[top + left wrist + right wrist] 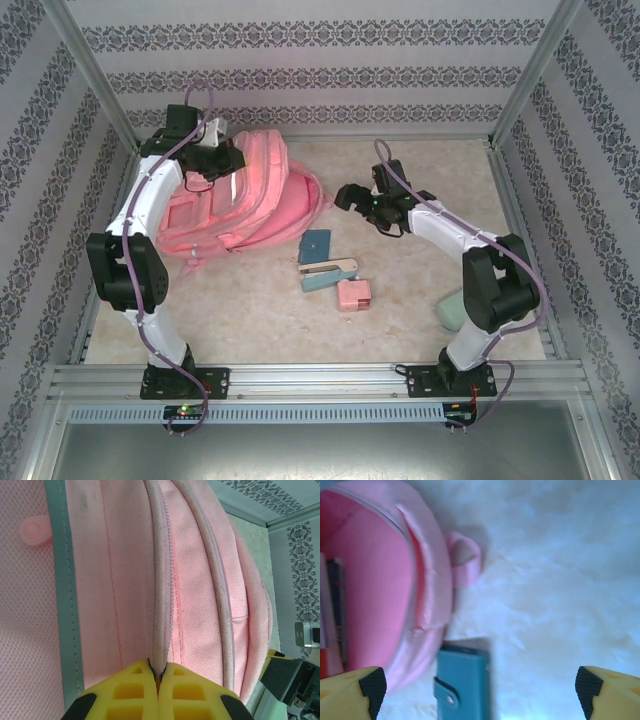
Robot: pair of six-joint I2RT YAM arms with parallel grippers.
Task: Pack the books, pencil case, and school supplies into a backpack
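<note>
While left end effector (159,672) pinches backpack (200,580) seam | right end effector (480,684) spread wide

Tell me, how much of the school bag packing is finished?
Partly done: book-like edges show inside the open backpack. In hand: the left end effector pinches a backpack seam; the right end effector is open near the teal pouch. Left on the table: pouch, stapler, pink block, mint pencil case.

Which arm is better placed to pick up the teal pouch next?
Right. The right pincer, open, hovers by the teal pouch; the left pincer is shut on the backpack.
</note>
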